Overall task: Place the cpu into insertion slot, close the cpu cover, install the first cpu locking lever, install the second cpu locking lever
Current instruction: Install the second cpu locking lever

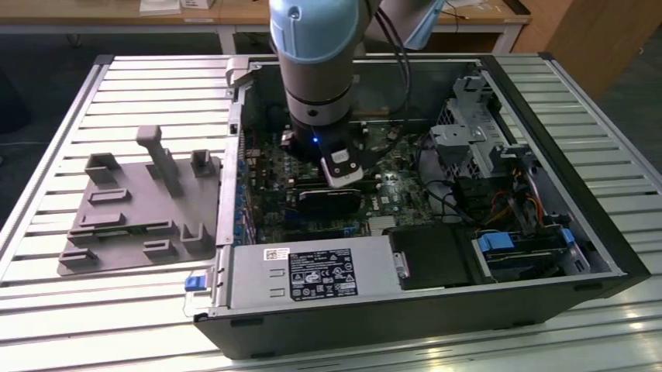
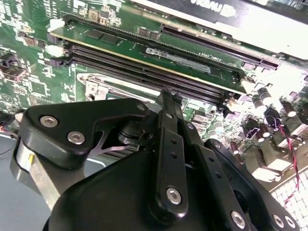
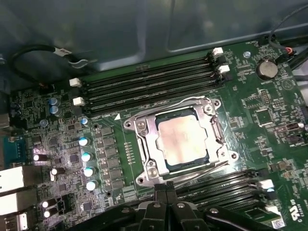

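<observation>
First wrist view shows cpu (image 3: 181, 140) under cpu cover (image 3: 144, 139)

Ribbed metal table (image 1: 135, 85) of pale slats, seen in the exterior view. Directly on it, an open black computer case (image 1: 435, 310) lying on its side, toward the exterior view's right. Just beside the case, toward the exterior view's left, a flat grey plastic fixture (image 1: 135, 209) with upright posts and small blocks, resting on the slats.
</observation>
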Motion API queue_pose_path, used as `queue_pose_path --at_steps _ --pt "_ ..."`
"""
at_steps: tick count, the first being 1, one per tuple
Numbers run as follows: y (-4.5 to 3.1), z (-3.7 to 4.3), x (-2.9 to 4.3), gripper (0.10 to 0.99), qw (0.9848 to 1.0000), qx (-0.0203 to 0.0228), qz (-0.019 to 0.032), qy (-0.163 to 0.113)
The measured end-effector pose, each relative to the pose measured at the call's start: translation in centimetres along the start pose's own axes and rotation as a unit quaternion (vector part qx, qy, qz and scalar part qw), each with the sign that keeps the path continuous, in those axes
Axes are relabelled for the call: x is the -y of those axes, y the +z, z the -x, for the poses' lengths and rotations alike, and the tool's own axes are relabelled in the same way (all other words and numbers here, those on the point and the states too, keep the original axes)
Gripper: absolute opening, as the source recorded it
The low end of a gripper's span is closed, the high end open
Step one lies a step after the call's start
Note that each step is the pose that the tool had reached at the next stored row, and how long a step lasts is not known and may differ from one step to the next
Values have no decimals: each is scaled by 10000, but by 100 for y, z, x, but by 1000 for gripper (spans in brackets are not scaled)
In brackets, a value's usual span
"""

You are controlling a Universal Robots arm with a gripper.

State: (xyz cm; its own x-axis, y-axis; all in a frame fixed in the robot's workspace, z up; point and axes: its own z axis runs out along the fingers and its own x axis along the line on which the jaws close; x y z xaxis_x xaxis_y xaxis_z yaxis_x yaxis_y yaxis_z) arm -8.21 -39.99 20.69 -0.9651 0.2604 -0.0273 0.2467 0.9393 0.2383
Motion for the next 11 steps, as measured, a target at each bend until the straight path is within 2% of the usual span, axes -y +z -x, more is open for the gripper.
queue_pose_path --at_steps 4,11 --pt "30 -17 12 102 10000 -13 37 -9" --pt "72 -62 34 102 9999 -43 152 -13"
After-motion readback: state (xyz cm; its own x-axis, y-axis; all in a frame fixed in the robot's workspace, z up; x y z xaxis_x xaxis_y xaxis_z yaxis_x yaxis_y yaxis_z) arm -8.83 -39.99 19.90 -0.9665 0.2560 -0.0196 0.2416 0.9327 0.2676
